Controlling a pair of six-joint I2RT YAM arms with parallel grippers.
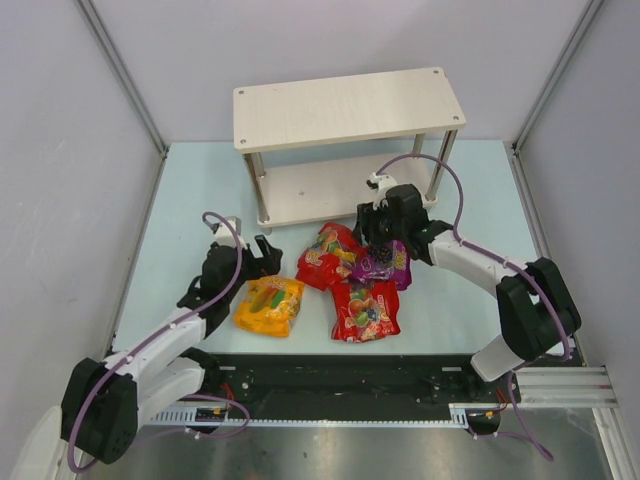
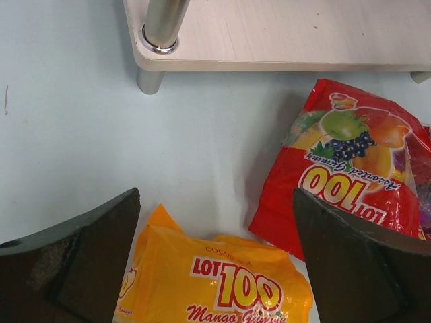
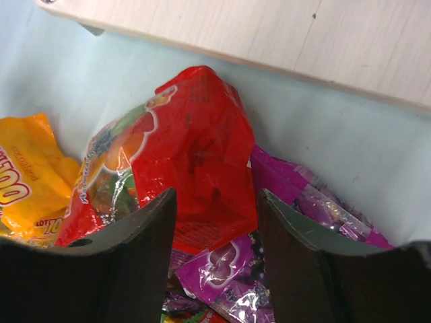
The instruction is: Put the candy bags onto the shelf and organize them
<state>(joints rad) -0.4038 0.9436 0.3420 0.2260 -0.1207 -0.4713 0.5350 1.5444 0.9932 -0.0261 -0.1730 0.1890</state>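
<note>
The shelf (image 1: 350,105) stands at the back of the table, both boards bare. Four candy bags lie in front of it: an orange-yellow one (image 1: 268,305), a red one (image 1: 328,255), a purple one (image 1: 385,265) and a second red one (image 1: 365,310). My left gripper (image 1: 265,252) is open just behind the orange-yellow bag (image 2: 215,279), which lies between its fingers in the wrist view. My right gripper (image 1: 378,240) is half open and closing, low over the heap; a raised fold of the red bag (image 3: 195,155) and the purple bag (image 3: 236,269) sit between its fingers.
The shelf's lower board (image 2: 289,33) and a metal post (image 2: 161,27) are close ahead of the left gripper. The red bag (image 2: 343,168) lies to its right. Grey walls close in the table on both sides.
</note>
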